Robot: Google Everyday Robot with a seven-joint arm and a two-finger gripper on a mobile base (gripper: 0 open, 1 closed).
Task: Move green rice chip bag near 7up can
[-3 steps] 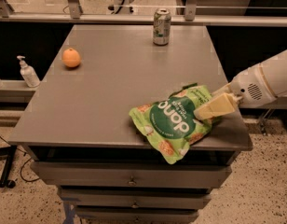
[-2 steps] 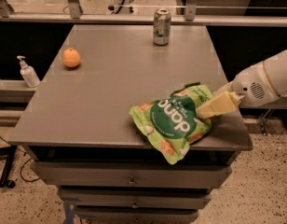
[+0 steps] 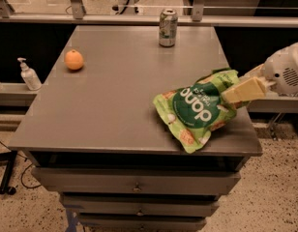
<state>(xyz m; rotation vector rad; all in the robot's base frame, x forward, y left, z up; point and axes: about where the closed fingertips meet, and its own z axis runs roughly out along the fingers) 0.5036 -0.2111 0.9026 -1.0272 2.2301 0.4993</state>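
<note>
The green rice chip bag (image 3: pixel 196 111) is a crinkly light-green bag with a dark green circle. It lies tilted at the table's front right, its right end raised. My gripper (image 3: pixel 232 94) comes in from the right and its cream fingers (image 3: pixel 245 89) are shut on the bag's right upper edge. The 7up can (image 3: pixel 168 27) stands upright at the far edge of the table, well apart from the bag.
A round orange fruit (image 3: pixel 74 60) sits at the left of the grey table (image 3: pixel 105 110). A soap pump bottle (image 3: pixel 29 75) stands on a ledge left of the table. Drawers (image 3: pixel 134 182) are under the tabletop. A rail runs behind the can.
The bag has shifted up and to the right with my gripper, and its right end is now lifted. The can and the orange have not moved.
</note>
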